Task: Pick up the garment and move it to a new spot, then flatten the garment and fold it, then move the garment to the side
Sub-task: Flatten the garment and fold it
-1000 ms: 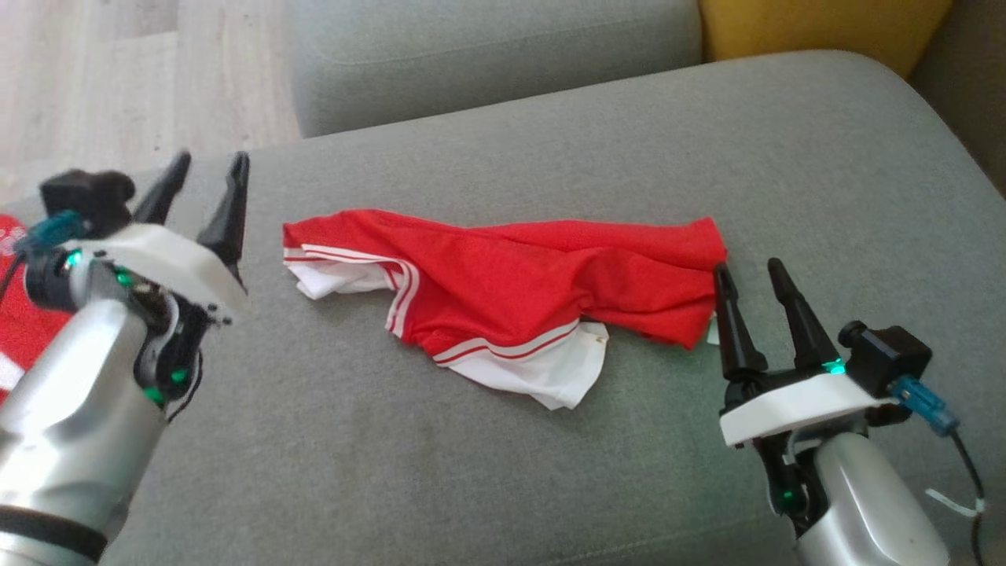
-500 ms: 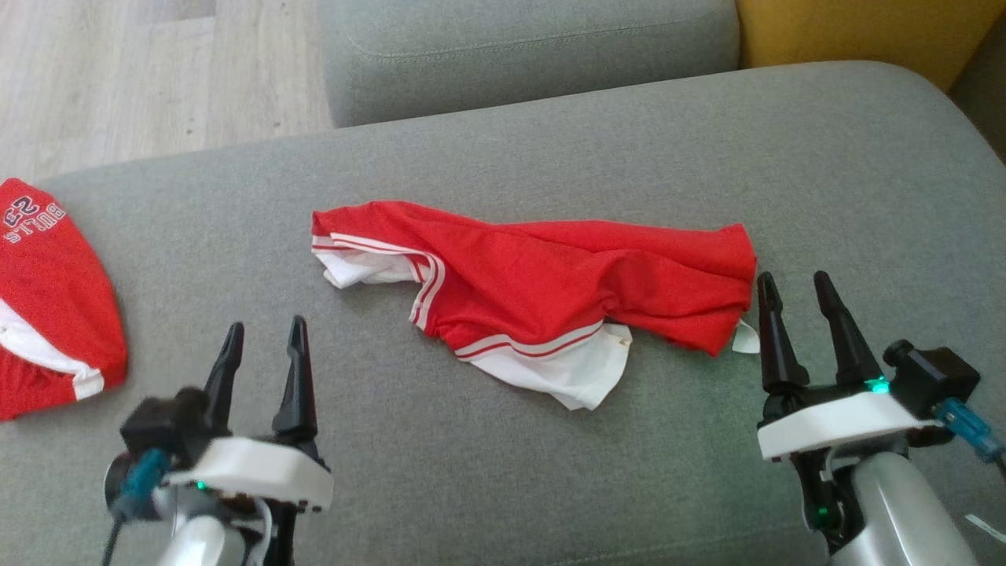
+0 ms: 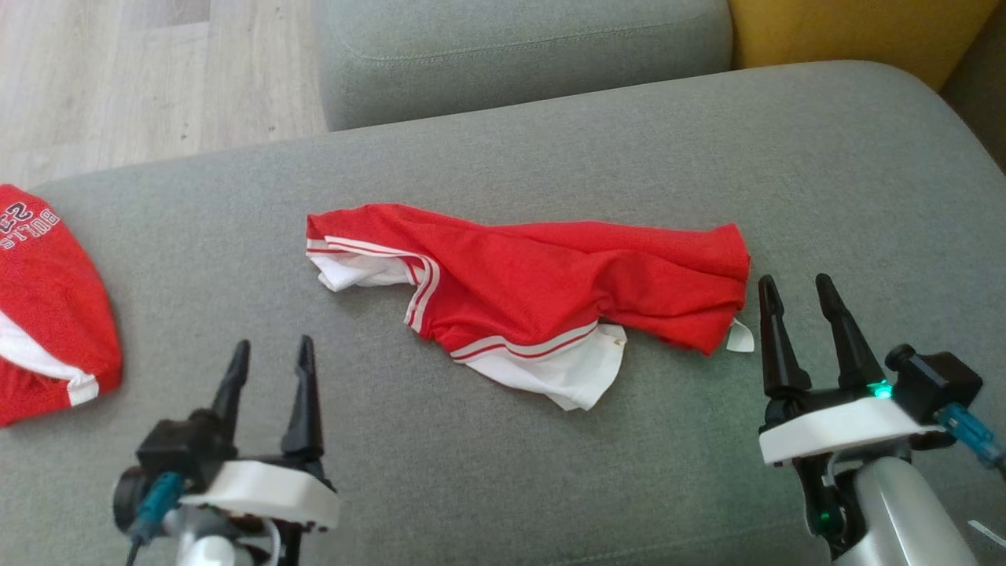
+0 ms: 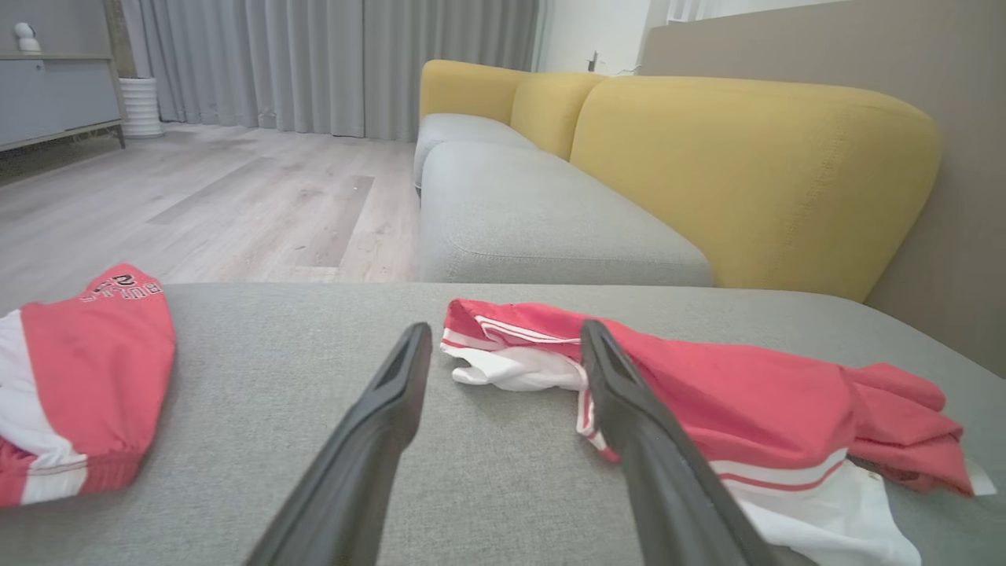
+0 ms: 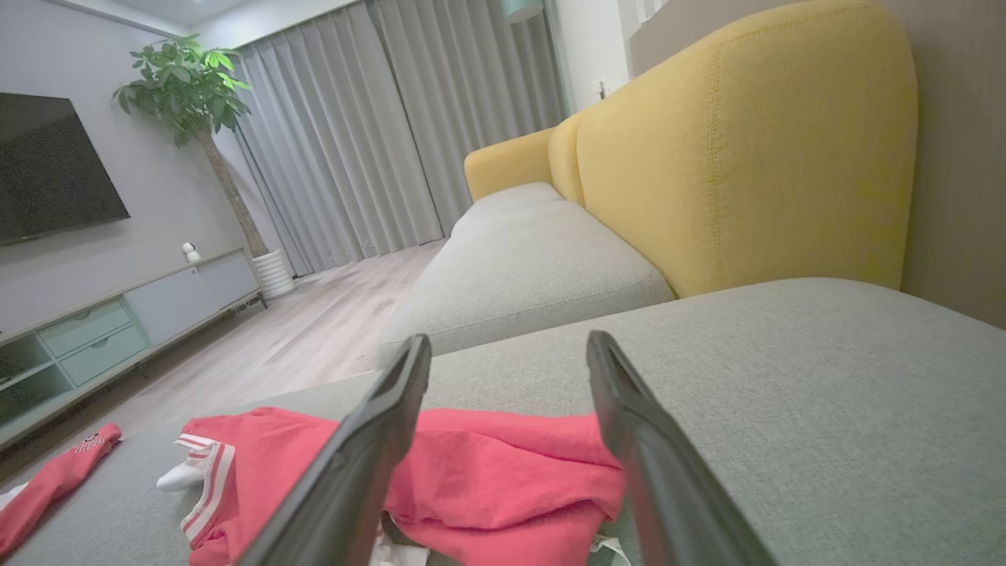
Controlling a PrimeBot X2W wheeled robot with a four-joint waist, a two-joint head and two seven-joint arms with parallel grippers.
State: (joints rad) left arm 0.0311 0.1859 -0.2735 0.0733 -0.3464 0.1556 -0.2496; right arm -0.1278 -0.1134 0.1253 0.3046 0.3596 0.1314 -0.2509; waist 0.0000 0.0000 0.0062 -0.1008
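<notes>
**Garment (image 3: 542,291) lies rumpled, fold yet to come**

Red-and-white shorts sprawl mid-seat on the grey sofa cushion (image 3: 550,472), creased, white lining (image 3: 562,377) poking out at 6 o'clock. Flattening, folding & the shift aside all look undone. Left gripper (image 3: 273,343), at approx. 8 o'clock and well apart, is spread & empty. Right gripper (image 3: 794,278), at 4 o'clock just beside the hem, is likewise spread, holding nothing. A second red jersey (image 3: 47,314) sits at 9 o'clock, the yellow backrest (image 3: 849,31) at 1 o'clock. Nothing blocks the approach.

We count two red garments: the middle garment (image 3: 550,283) and the side garment (image 3: 47,314). Our two grippers, left gripper (image 3: 273,344) and right gripper (image 3: 795,278), carry two fingers (image 3: 302,401) each.
</notes>
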